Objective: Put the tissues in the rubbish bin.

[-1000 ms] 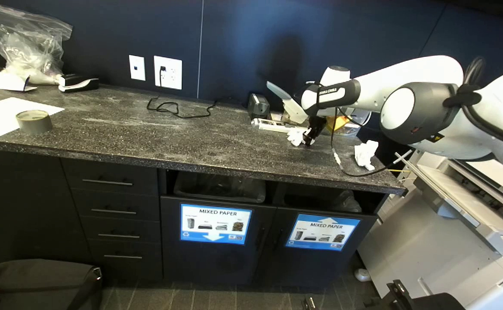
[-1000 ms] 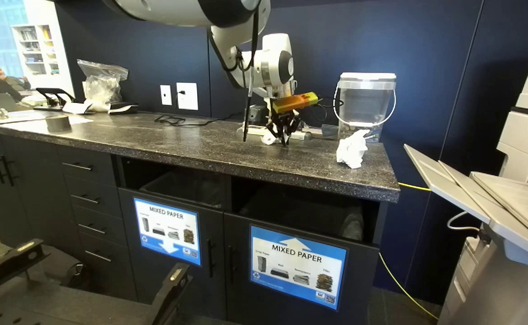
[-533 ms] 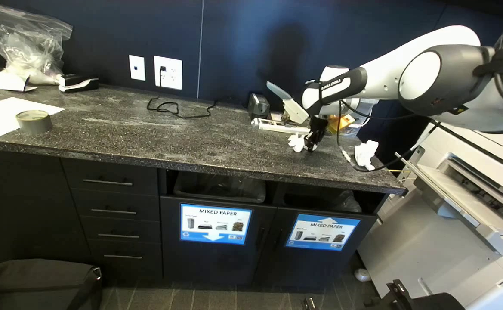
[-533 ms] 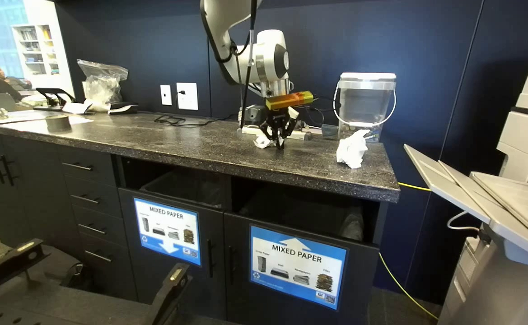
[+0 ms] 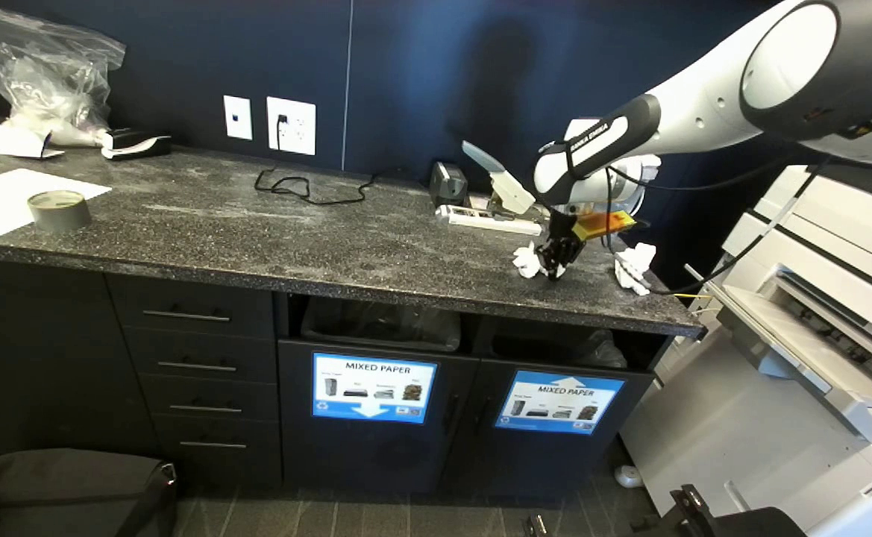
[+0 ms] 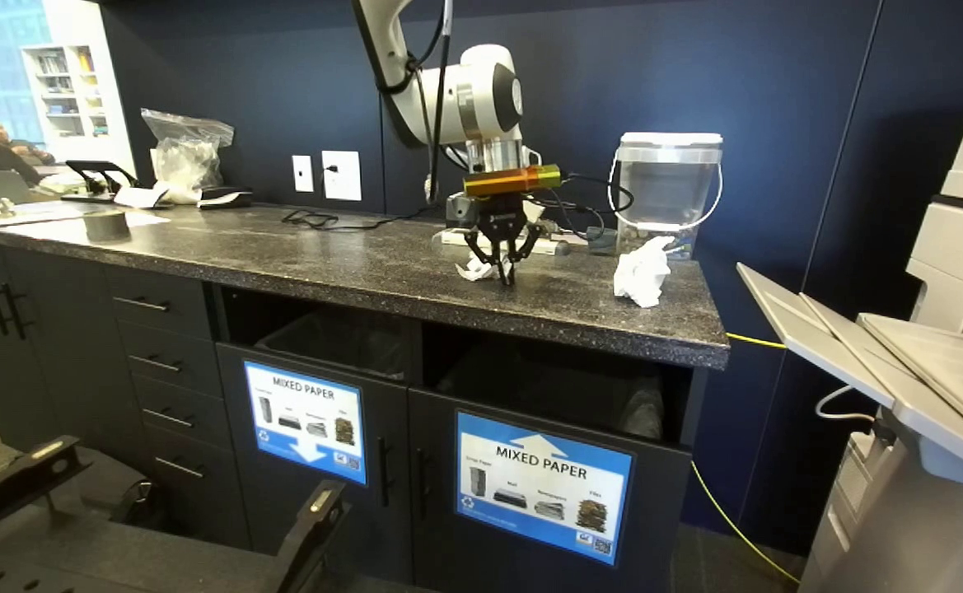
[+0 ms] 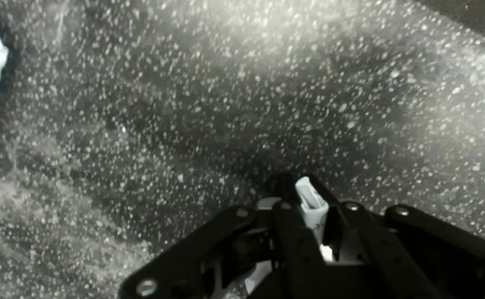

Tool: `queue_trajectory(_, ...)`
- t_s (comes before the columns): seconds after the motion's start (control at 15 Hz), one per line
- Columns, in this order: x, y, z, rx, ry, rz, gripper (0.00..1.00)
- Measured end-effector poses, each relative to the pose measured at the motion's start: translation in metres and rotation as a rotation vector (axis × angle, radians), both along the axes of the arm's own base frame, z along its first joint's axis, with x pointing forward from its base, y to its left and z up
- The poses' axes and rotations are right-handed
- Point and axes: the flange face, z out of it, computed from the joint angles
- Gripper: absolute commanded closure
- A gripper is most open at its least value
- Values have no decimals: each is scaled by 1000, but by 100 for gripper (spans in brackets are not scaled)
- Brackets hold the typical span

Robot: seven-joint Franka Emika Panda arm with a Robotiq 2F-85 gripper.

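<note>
A crumpled white tissue (image 5: 527, 262) is pinched by my gripper (image 6: 506, 278), low over the dark speckled counter; whether it touches the surface I cannot tell. In the wrist view a folded strip of this tissue (image 7: 315, 211) shows between the black fingers, which hide much of it. Another tissue (image 6: 642, 272) lies near the counter's right end, apart from the gripper, and its edge enters at the left of the wrist view. Below the counter, the rubbish bin shows as two dark compartments with slots, one behind the left panel (image 5: 376, 455), one behind the right panel (image 6: 654, 527), both labelled.
A translucent bucket (image 6: 669, 185) stands behind the loose tissue. A white long-armed device (image 5: 488, 218) lies behind the gripper. The counter's front edge (image 5: 436, 298) overhangs the slots. A printer (image 5: 779, 403) flanks the right end. Tape (image 5: 59, 212) and a plastic bag (image 5: 59, 89) sit far left.
My gripper has moved toward the counter's front edge, carrying or dragging the tissue with it. The upper arm has swung round. The loose tissue has stayed where it was.
</note>
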Motion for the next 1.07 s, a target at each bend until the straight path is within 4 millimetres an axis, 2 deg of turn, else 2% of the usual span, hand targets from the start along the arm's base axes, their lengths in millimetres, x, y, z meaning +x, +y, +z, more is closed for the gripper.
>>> queue_trajectory(0.27, -36, 6, 1, 14, 1, -101, 88)
queue_trajectory(0.53, -82, 17, -3, 20, 42, -127, 88)
queue_trajectory(0.87, -153, 31, -10, 26, 117, -154, 88)
queue_trajectory(1.07, -205, 38, -21, 33, 161, -171, 88)
